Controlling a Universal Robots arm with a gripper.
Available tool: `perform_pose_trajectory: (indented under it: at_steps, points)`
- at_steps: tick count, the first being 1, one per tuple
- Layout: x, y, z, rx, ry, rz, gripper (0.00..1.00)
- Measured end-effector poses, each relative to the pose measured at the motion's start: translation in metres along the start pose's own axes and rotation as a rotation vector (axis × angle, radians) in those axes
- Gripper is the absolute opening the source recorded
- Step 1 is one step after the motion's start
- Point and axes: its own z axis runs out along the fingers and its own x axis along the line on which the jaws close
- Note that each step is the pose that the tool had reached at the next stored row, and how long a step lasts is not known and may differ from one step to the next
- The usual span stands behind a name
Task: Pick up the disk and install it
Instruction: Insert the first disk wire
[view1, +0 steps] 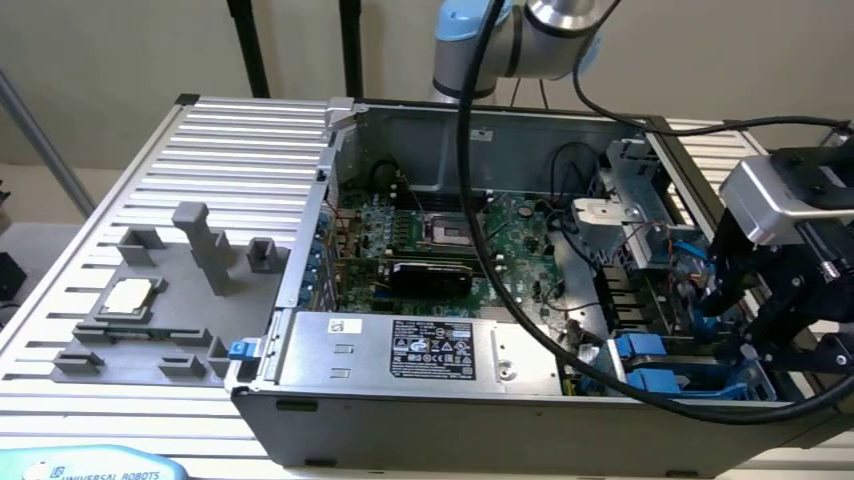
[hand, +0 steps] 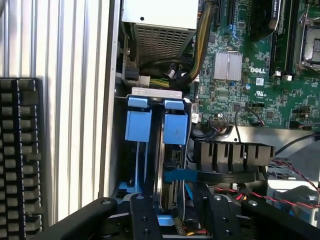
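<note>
Hovering over the drive bay (hand: 156, 92), our claw (hand: 179, 204) straddles the upright blue-framed disk (hand: 175, 129); we cannot tell whether it grips it.

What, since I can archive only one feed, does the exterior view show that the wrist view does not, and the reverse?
Exterior view: the grey fixture beside the computer case, a square processor chip lying on it, and the arm behind the case.
Wrist view: a black keyboard beside the case, and a silver heatsink next to the Dell mark.
Both: the green motherboard, the blue drive carriers standing side by side in their bay, and the end effector close to them.
</note>
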Motion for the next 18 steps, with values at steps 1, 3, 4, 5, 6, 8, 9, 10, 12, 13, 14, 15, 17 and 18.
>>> perform_pose_trajectory:
  at_steps: [1,3,4,5,6,8,9,10,12,13,14,15,17,18]
  points:
    - [0.000,-0.0018,-0.0004,0.0004,-0.0091,0.000,0.44]
    - [0.000,-0.0053,-0.0013,0.0010,-0.0261,-0.001,0.44]
    - [0.001,-0.0070,-0.0017,0.0012,-0.0327,-0.002,0.44]
    - [0.001,-0.0088,-0.0020,0.0013,-0.0381,-0.003,0.44]
    - [0.001,-0.0105,-0.0022,0.0013,-0.0424,-0.004,0.44]
    - [0.002,-0.0138,-0.0025,0.0010,-0.0457,-0.007,0.44]
    - [0.002,-0.0152,-0.0025,0.0008,-0.0463,-0.010,0.44]
    - [0.002,-0.0164,-0.0025,0.0006,-0.0464,-0.012,0.44]
    - [0.003,-0.0185,-0.0026,-0.0004,-0.0463,-0.019,0.44]
    - [0.004,-0.0194,-0.0027,-0.0009,-0.0463,-0.023,0.44]
    - [0.004,-0.0203,-0.0028,-0.0014,-0.0462,-0.027,0.44]
    - [0.004,-0.0207,-0.0028,-0.0021,-0.0461,-0.031,0.44]
    - [0.005,-0.0215,-0.0027,-0.0040,-0.0461,-0.043,0.44]
    - [0.005,-0.0218,-0.0026,-0.0049,-0.0461,-0.049,0.44]
